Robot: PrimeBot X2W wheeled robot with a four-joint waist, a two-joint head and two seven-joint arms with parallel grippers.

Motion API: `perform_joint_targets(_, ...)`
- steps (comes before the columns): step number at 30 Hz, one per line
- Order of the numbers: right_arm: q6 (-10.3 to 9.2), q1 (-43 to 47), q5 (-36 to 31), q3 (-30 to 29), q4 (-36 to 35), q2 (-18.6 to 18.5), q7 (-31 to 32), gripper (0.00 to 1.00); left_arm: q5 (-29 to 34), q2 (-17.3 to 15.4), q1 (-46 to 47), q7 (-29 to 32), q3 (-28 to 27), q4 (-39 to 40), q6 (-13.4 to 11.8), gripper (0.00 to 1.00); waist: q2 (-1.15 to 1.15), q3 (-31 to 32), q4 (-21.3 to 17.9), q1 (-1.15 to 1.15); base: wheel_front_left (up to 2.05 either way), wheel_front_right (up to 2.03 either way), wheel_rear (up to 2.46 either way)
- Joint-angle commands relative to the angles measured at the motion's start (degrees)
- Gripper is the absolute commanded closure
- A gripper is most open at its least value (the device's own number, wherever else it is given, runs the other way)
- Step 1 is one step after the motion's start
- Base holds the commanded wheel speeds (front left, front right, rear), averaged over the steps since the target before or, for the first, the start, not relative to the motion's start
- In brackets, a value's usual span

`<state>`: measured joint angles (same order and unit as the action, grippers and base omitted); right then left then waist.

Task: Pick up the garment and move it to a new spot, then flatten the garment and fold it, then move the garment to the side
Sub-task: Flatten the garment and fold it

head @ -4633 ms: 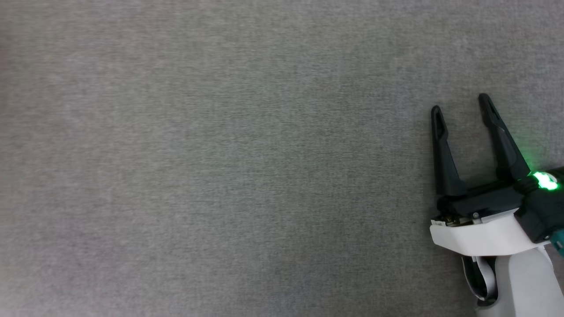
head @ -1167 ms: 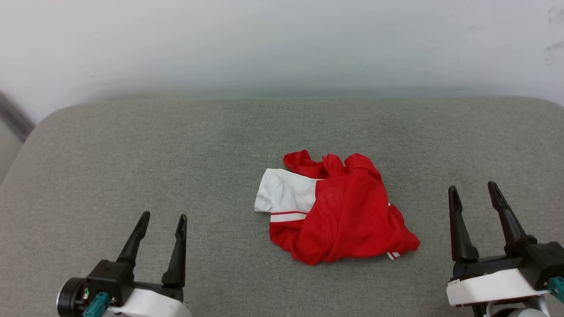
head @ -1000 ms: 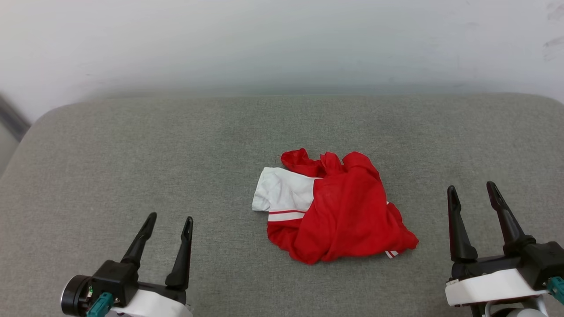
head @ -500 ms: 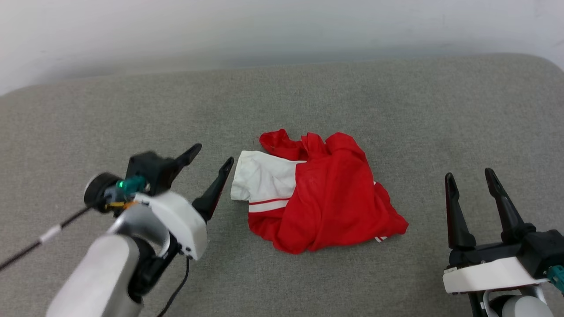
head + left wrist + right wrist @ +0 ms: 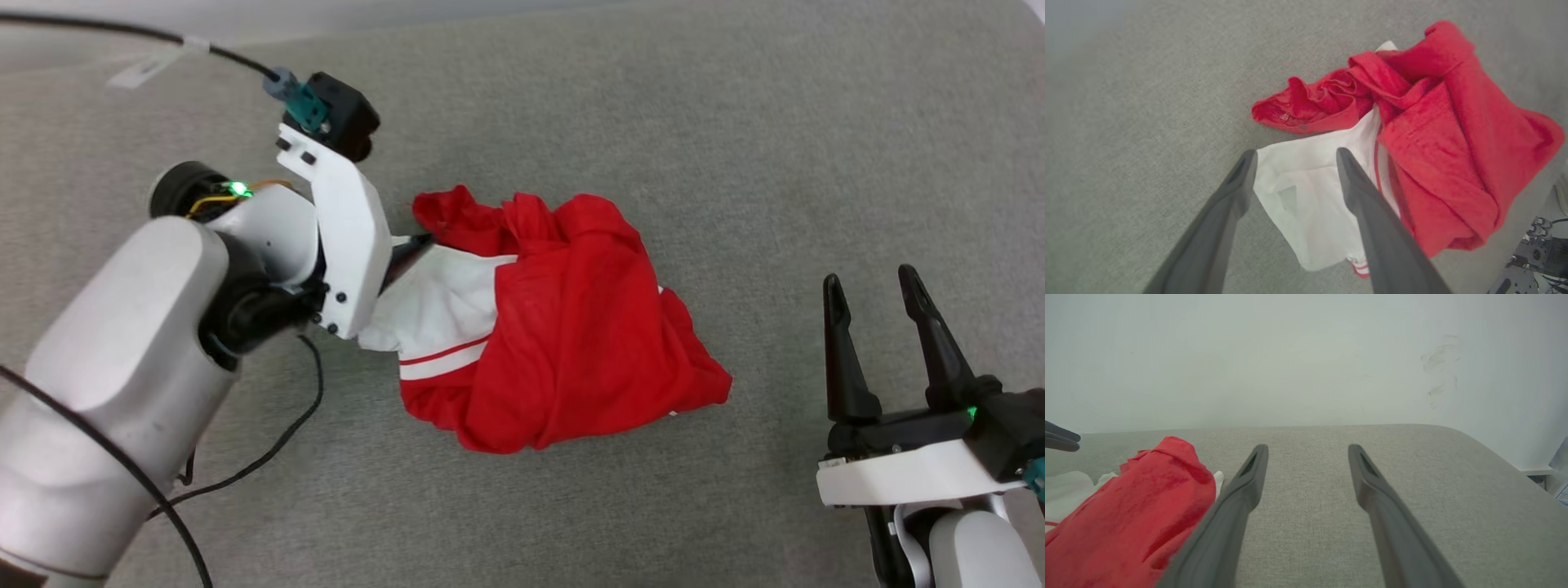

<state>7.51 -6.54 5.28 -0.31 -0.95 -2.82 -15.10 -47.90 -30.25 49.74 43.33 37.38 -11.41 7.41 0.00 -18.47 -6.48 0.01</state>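
The garment [image 5: 571,327] lies crumpled on the grey cushion, red cloth bunched over a white sleeve [image 5: 433,306] with red striped trim. My left gripper [image 5: 1295,152] is open just above that sleeve. One fingertip is at the sleeve's outer corner and the other is over the white cloth near the red fold [image 5: 1433,122]. In the head view the white wrist housing [image 5: 343,237] hides most of those fingers. My right gripper [image 5: 868,278] is open and empty, off to the garment's right. In the right wrist view the garment [image 5: 1139,498] lies left of the right gripper [image 5: 1308,447].
The grey fabric cushion [image 5: 735,122] stretches wide around the garment, with a rounded far edge [image 5: 1474,437] and a pale wall [image 5: 1290,355] behind it. A black cable [image 5: 269,441] loops from my left arm onto the cushion.
My left arm has swung forward and right until its open fingers are at the white sleeve. The head camera has tilted down and closer. The right gripper has risen and shifted.
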Motion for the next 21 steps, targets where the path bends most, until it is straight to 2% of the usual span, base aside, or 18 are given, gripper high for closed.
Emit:
perform_joint_targets(1,-0.04,-0.9,0.6,0.2,-0.3,-0.1,-0.1,0.00,-0.9,-0.3,1.5,1.5,1.1,-1.4,0.0,0.00,0.00,-1.8,-1.6,-0.01,0.00,0.00,0.00)
perform_joint_targets(5,-0.04,-1.5,1.2,0.4,-0.4,-0.1,-0.1,0.00,-0.2,-1.6,4.7,4.2,4.7,-5.5,0.0,0.00,0.00,-3.5,-2.5,-0.01,0.00,0.00,0.00)
perform_joint_targets(11,-0.04,-2.2,1.7,1.1,-0.8,-0.1,-0.1,0.00,3.5,-2.4,8.0,3.0,10.4,-10.5,0.0,0.00,0.00,-5.7,-3.6,-0.01,0.00,0.00,0.00)
perform_joint_targets(16,-0.04,-2.9,2.2,1.3,-0.8,-0.1,-0.1,0.00,1.6,-2.2,7.2,2.3,14.9,-12.8,0.1,0.00,0.00,-6.6,-3.9,-0.01,0.00,0.00,0.00)
perform_joint_targets(17,-0.04,-2.9,2.2,1.3,-0.8,-0.1,-0.1,0.00,0.9,-2.3,6.7,2.4,15.9,-13.1,0.1,0.60,0.00,-6.7,-3.9,-0.01,0.00,0.00,0.00)
perform_joint_targets(18,-0.04,-2.9,2.2,1.2,-0.7,-0.1,-0.1,0.00,0.3,-2.4,6.2,2.1,16.5,-13.3,0.1,1.00,0.00,-6.7,-3.9,-0.01,0.00,0.00,0.00)
perform_joint_targets(21,-0.04,-2.5,1.9,0.7,-0.3,-0.1,-0.1,0.00,-1.6,-3.4,5.2,-0.1,17.0,-14.1,0.1,1.00,0.00,-6.0,-3.4,-0.01,0.00,0.00,0.00)
